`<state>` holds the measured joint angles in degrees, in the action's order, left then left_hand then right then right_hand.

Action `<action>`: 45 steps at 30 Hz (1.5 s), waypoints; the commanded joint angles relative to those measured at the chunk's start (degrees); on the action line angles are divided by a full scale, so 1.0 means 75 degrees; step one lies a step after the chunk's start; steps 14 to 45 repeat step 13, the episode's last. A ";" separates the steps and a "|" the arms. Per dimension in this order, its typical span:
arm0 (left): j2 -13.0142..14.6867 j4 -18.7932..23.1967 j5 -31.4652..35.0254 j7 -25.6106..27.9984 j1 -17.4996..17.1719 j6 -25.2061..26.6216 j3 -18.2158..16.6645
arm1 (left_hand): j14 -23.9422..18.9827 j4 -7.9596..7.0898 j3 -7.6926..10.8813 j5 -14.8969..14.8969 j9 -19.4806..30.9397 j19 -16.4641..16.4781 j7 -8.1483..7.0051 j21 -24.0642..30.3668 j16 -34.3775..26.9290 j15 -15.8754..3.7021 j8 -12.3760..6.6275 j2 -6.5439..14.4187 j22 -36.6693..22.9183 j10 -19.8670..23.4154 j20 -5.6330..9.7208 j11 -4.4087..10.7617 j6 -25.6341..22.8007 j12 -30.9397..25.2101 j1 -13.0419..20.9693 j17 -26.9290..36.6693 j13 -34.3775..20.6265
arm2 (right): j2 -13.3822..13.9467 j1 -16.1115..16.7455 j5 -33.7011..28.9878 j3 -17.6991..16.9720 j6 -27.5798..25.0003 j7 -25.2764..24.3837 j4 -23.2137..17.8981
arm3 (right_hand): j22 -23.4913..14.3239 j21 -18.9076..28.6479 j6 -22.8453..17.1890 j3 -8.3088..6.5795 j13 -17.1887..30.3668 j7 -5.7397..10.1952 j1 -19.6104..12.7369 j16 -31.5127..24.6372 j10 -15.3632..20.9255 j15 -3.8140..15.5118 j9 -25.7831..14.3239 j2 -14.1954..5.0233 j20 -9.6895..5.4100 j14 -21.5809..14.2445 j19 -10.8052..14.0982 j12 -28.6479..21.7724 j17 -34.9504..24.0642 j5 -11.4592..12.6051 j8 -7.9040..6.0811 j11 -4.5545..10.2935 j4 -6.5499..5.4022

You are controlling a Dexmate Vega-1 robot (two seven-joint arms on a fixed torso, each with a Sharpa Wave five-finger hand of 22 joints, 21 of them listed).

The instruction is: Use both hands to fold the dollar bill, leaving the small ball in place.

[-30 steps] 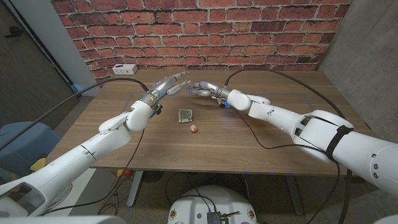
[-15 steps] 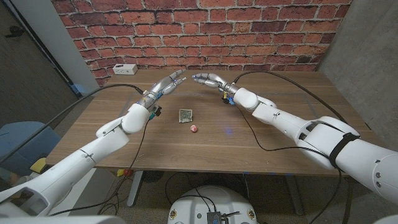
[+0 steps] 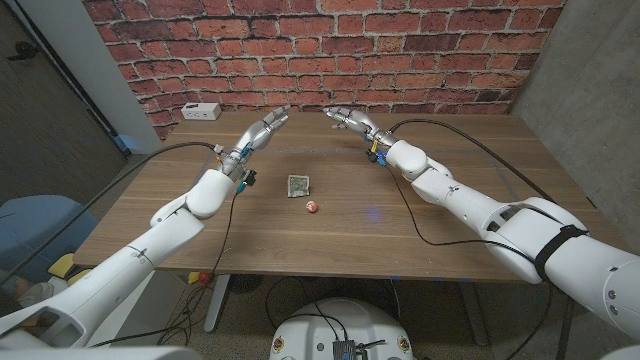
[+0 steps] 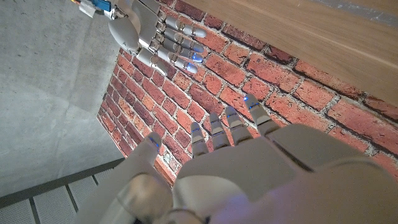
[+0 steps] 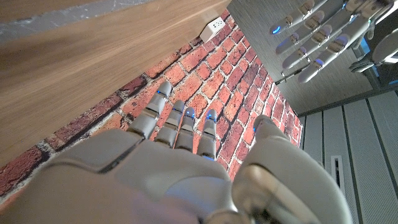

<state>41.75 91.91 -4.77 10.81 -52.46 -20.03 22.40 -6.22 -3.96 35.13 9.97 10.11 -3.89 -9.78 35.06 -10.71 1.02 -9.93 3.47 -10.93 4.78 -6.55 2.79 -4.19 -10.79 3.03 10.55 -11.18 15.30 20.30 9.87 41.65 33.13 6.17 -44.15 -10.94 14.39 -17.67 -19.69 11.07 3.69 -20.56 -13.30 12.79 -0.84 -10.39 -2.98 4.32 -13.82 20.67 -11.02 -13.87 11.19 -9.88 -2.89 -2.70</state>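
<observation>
The dollar bill (image 3: pixel 297 185) lies folded small on the wooden table (image 3: pixel 480 170), a little left of the middle, and the small ball (image 3: pixel 311 207) sits just beside it on the near right, apart from it. Both hands are raised well beyond these two, over the far part of the table toward the brick wall (image 3: pixel 400 50). The left hand (image 3: pixel 262 131) reaches out with its fingers straight and spread, holding nothing; the right hand (image 3: pixel 350 121) is likewise unclenched and empty, fingers extended toward the left. A gap of bare wood stays between the two hands, and wide bare wood runs from the bill to the near edge and out to the right edge — plenty of free surface on every side of the bill and ball.

A white power strip (image 3: pixel 201 110) rests at the far left corner of the table, close to the wall.

The left wrist view shows the palm of the left hand (image 4: pixel 236 168) with fingers fanned, and across from it the right hand (image 4: pixel 158 37) with fingers straight. The right wrist view shows the right hand (image 5: pixel 180 162) spread the same way, the left hand's fingertips (image 5: pixel 311 37) opposite, and the power strip (image 5: pixel 213 28) — things the head view shows only small.
</observation>
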 commanded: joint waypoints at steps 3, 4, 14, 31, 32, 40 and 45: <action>-0.0267 -0.0888 -0.1165 -0.0845 0.0185 -0.1059 -0.0137 | 0.0058 0.0010 -0.0057 0.0012 0.0008 0.0019 0.0104 -0.0025 -0.0001 0.0001 -0.0063 -0.0076 -0.0011 0.0012 0.0060 -0.0030 -0.0017 -0.0064 -0.0026 0.0019 -0.0016 | 0.0164 0.0617 0.0919 -0.0807 -0.0073 -0.0226 -0.0681 | 0.0004 0.0015 0.0024 0.0096 0.0010 -0.0084 0.0163 -0.0059 0.0054 -0.0025 -0.0013 0.0061 0.0010 -0.0143 0.0081 -0.0032 -0.0010 0.0028 -0.0071 -0.0139 -0.0042; -0.0253 -0.0915 -0.1180 -0.0878 0.0188 -0.1041 -0.0139 | 0.0059 0.0010 -0.0059 0.0012 0.0008 0.0020 0.0110 -0.0026 -0.0002 0.0000 -0.0064 -0.0078 -0.0011 0.0011 0.0062 -0.0032 -0.0018 -0.0064 -0.0028 0.0019 -0.0016 | 0.0196 0.0700 0.0918 -0.0854 -0.0083 -0.0344 -0.0819 | 0.0005 0.0013 0.0013 0.0110 0.0010 -0.0108 0.0190 -0.0064 0.0073 -0.0034 -0.0013 0.0069 -0.0002 -0.0164 0.0082 -0.0040 -0.0007 0.0032 -0.0080 -0.0122 -0.0049; -0.0616 -0.1639 -0.2101 -0.1241 0.0255 -0.0777 -0.0133 | 0.0094 -0.0036 -0.0087 0.0033 0.0008 -0.0013 0.0218 -0.0056 -0.0011 0.0016 -0.0035 -0.0056 -0.0016 -0.0082 -0.0102 -0.0113 0.0087 -0.0052 -0.0092 0.0023 -0.0013 | -0.0248 0.0852 0.1569 -0.1042 0.0553 0.0215 -0.0669 | 0.0010 0.0019 -0.0141 -0.0145 0.0002 -0.0187 -0.0107 -0.0082 0.0254 0.0148 -0.0013 -0.0260 -0.0094 -0.0394 0.0172 -0.0088 0.0099 0.0145 -0.0156 -0.0131 0.0173; -0.0616 -0.1639 -0.2101 -0.1241 0.0255 -0.0777 -0.0133 | 0.0094 -0.0036 -0.0087 0.0033 0.0008 -0.0013 0.0218 -0.0056 -0.0011 0.0016 -0.0035 -0.0056 -0.0016 -0.0082 -0.0102 -0.0113 0.0087 -0.0052 -0.0092 0.0023 -0.0013 | -0.0248 0.0852 0.1569 -0.1042 0.0553 0.0215 -0.0669 | 0.0010 0.0019 -0.0141 -0.0145 0.0002 -0.0187 -0.0107 -0.0082 0.0254 0.0148 -0.0013 -0.0260 -0.0094 -0.0394 0.0172 -0.0088 0.0099 0.0145 -0.0156 -0.0131 0.0173; -0.0616 -0.1639 -0.2101 -0.1241 0.0255 -0.0777 -0.0133 | 0.0094 -0.0036 -0.0087 0.0033 0.0008 -0.0013 0.0218 -0.0056 -0.0011 0.0016 -0.0035 -0.0056 -0.0016 -0.0082 -0.0102 -0.0113 0.0087 -0.0052 -0.0092 0.0023 -0.0013 | -0.0248 0.0852 0.1569 -0.1042 0.0553 0.0215 -0.0669 | 0.0010 0.0019 -0.0141 -0.0145 0.0002 -0.0187 -0.0107 -0.0082 0.0254 0.0148 -0.0013 -0.0260 -0.0094 -0.0394 0.0172 -0.0088 0.0099 0.0145 -0.0156 -0.0131 0.0173; -0.0616 -0.1639 -0.2101 -0.1241 0.0255 -0.0777 -0.0133 | 0.0094 -0.0036 -0.0087 0.0033 0.0008 -0.0013 0.0218 -0.0056 -0.0011 0.0016 -0.0035 -0.0056 -0.0016 -0.0082 -0.0102 -0.0113 0.0087 -0.0052 -0.0092 0.0023 -0.0013 | -0.0248 0.0852 0.1569 -0.1042 0.0553 0.0215 -0.0669 | 0.0010 0.0019 -0.0141 -0.0145 0.0002 -0.0187 -0.0107 -0.0082 0.0254 0.0148 -0.0013 -0.0260 -0.0094 -0.0394 0.0172 -0.0088 0.0099 0.0145 -0.0156 -0.0131 0.0173; -0.0616 -0.1639 -0.2101 -0.1241 0.0255 -0.0777 -0.0133 | 0.0094 -0.0036 -0.0087 0.0033 0.0008 -0.0013 0.0218 -0.0056 -0.0011 0.0016 -0.0035 -0.0056 -0.0016 -0.0082 -0.0102 -0.0113 0.0087 -0.0052 -0.0092 0.0023 -0.0013 | -0.0248 0.0852 0.1569 -0.1042 0.0553 0.0215 -0.0669 | 0.0010 0.0019 -0.0141 -0.0145 0.0002 -0.0187 -0.0107 -0.0082 0.0254 0.0148 -0.0013 -0.0260 -0.0094 -0.0394 0.0172 -0.0088 0.0099 0.0145 -0.0156 -0.0131 0.0173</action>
